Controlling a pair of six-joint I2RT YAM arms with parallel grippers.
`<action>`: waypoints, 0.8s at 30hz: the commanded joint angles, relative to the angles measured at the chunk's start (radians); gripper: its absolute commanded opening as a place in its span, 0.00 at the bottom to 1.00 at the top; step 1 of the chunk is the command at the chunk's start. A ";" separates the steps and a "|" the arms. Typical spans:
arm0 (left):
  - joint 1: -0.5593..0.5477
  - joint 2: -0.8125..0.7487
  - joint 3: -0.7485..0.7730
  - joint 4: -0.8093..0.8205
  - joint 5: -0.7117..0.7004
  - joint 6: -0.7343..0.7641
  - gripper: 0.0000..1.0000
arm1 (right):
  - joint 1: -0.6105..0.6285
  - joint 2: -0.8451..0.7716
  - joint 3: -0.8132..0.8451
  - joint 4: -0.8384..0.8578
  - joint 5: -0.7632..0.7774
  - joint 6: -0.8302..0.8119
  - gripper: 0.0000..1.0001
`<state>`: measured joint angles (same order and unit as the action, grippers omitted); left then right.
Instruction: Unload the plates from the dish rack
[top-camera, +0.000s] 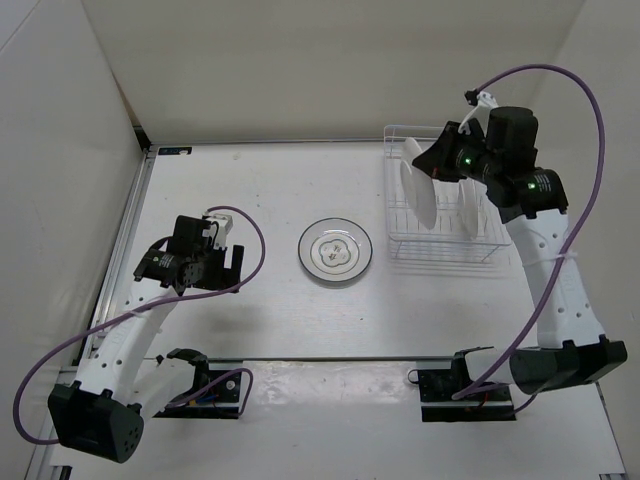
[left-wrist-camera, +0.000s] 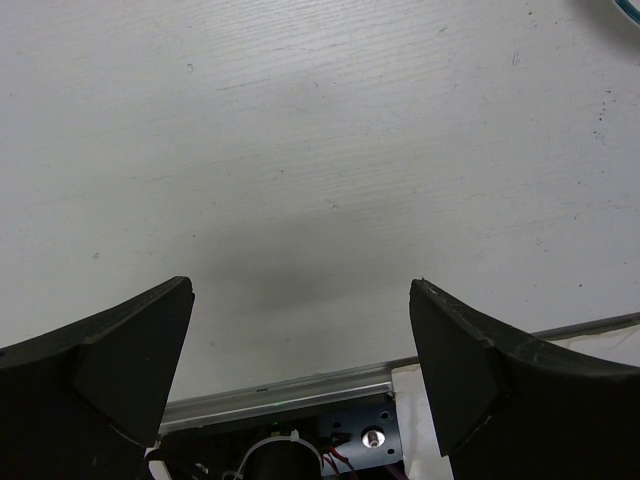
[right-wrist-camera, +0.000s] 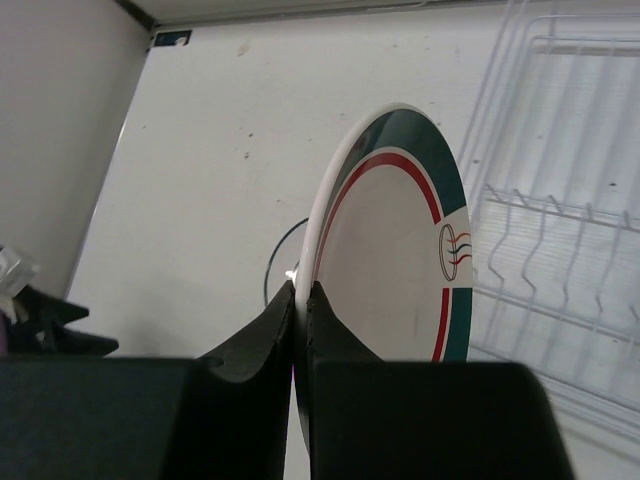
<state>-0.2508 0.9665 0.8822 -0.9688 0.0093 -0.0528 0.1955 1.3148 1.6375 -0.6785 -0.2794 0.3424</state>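
Note:
The green-rimmed plate (top-camera: 420, 198) with a red ring is held up on edge above the left end of the white wire dish rack (top-camera: 492, 252). My right gripper (top-camera: 428, 165) is shut on its upper rim. In the right wrist view my fingers (right-wrist-camera: 301, 285) pinch the plate's white edge (right-wrist-camera: 400, 250), with the rack (right-wrist-camera: 560, 250) to its right. The plain plate (top-camera: 335, 250) with a faint flower centre lies flat on the table. My left gripper (top-camera: 236, 268) hangs open and empty over bare table (left-wrist-camera: 300, 290).
A narrow white upright shape (top-camera: 469, 210) shows in the rack right of the held plate; I cannot tell whether it is another plate. White walls enclose the table at the back and sides. A metal rail (left-wrist-camera: 300, 385) runs along the near edge.

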 joint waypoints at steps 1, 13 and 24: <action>0.001 -0.026 0.034 -0.004 -0.005 -0.005 1.00 | 0.060 -0.072 -0.007 0.043 -0.090 -0.019 0.00; 0.002 -0.020 0.035 -0.002 -0.003 -0.005 1.00 | 0.412 -0.277 -0.396 -0.019 0.134 -0.089 0.00; 0.004 -0.006 0.038 -0.004 -0.002 -0.007 1.00 | 0.631 -0.373 -0.620 -0.127 0.423 -0.076 0.00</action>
<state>-0.2508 0.9661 0.8822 -0.9691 0.0093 -0.0528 0.7811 0.9581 1.0683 -0.8223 0.0280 0.2558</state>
